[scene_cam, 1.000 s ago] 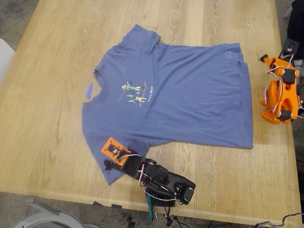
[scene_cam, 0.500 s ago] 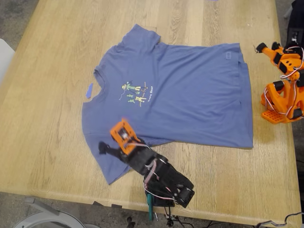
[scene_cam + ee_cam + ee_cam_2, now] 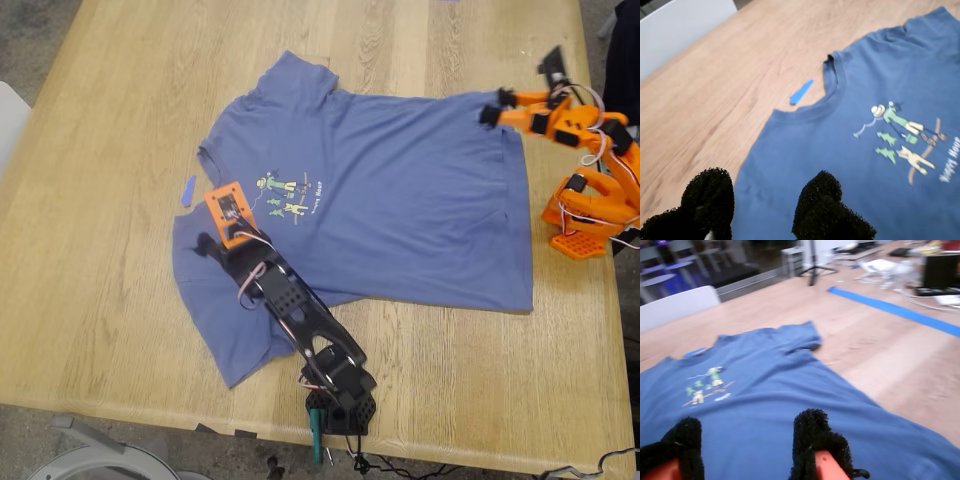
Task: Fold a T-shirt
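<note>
- The T-shirt lies flat on the worktop; its chest print carries blurred, unreadable lettering.
- My first gripper hovers parted over a shoulder.
- My second gripper gapes near the hem.

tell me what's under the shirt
The shirt lies flat on the wooden table. No lumps show, but anything thin beneath it would be hidden by the cloth.

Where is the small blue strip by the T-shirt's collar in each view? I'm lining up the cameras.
Exterior view: the blue strip lies on the bare table, toward the exterior view's left, just off the collar.
First wrist view: the strip sits on wood beside the neckline.
Second wrist view: only a doubtful blue sliver behind the collar.
Shared landmark: the cartoon print.
</note>
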Action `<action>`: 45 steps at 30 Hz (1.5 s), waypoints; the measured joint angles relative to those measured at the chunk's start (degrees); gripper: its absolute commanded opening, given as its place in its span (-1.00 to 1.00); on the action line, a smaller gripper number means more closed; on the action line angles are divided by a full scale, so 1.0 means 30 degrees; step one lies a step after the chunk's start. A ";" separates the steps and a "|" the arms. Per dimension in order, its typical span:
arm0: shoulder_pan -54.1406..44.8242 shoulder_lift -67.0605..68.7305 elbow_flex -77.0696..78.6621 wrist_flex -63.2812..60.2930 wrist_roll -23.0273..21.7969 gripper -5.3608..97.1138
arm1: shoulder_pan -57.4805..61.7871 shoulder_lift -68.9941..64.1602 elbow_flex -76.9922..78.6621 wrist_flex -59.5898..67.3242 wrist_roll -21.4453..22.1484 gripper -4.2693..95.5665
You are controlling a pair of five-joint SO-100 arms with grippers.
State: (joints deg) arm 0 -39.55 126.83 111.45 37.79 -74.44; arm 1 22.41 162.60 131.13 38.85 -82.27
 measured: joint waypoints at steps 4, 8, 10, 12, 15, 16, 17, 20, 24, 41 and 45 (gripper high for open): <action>0.0029 -0.3809 0.0000 -0.4570 0.0000 -0.40 | -0.2549 -0.3281 0.1260 -0.4102 0.0381 -0.37; 0.0264 -0.7617 -0.0293 -0.7939 -0.0410 -0.35 | -0.4189 -0.6680 0.1670 -0.8320 0.0439 -0.38; 0.0439 -0.9287 -0.0615 -0.9375 -0.0527 -0.34 | -0.4600 -0.8350 0.1670 -0.9639 0.0439 -0.38; 0.0586 -1.0898 -0.0967 -1.0781 -0.0586 -0.33 | -0.4951 -0.9814 0.1582 -1.0840 0.0439 -0.38; 0.0703 -1.3213 -0.1963 -1.2305 -0.0586 -0.32 | -0.5508 -1.2041 0.0762 -1.2217 0.0439 -0.39; 0.0703 -1.3945 -0.2344 -1.2539 -0.0586 -0.31 | -0.5742 -1.2861 0.0293 -1.2393 0.0439 -0.40; 0.0732 -1.4707 -0.2871 -1.2686 -0.0586 -0.30 | -0.5947 -1.3506 -0.0234 -1.2539 0.0439 -0.40; 0.0732 -1.6992 -0.4863 -1.2861 -0.0586 -0.29 | -0.6387 -1.5469 -0.1875 -1.2480 0.0322 -0.40; 0.0703 -2.0361 -0.8086 -1.3008 -0.0586 -0.24 | -0.6738 -1.6875 -0.3076 -1.2275 0.0264 -0.41; -0.1172 -3.0791 -1.9131 -1.2861 -0.0498 -0.22 | -0.7764 -2.0010 -0.5215 -1.1807 0.0234 -0.42; -0.1055 -3.1875 -2.0596 -1.2275 -0.1318 -0.22 | -0.8145 -2.0479 -0.5244 -1.1660 0.0234 -0.42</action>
State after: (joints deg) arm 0 -42.71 31.20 49.66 0.97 -78.40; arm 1 -2.02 101.16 115.40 3.87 -81.56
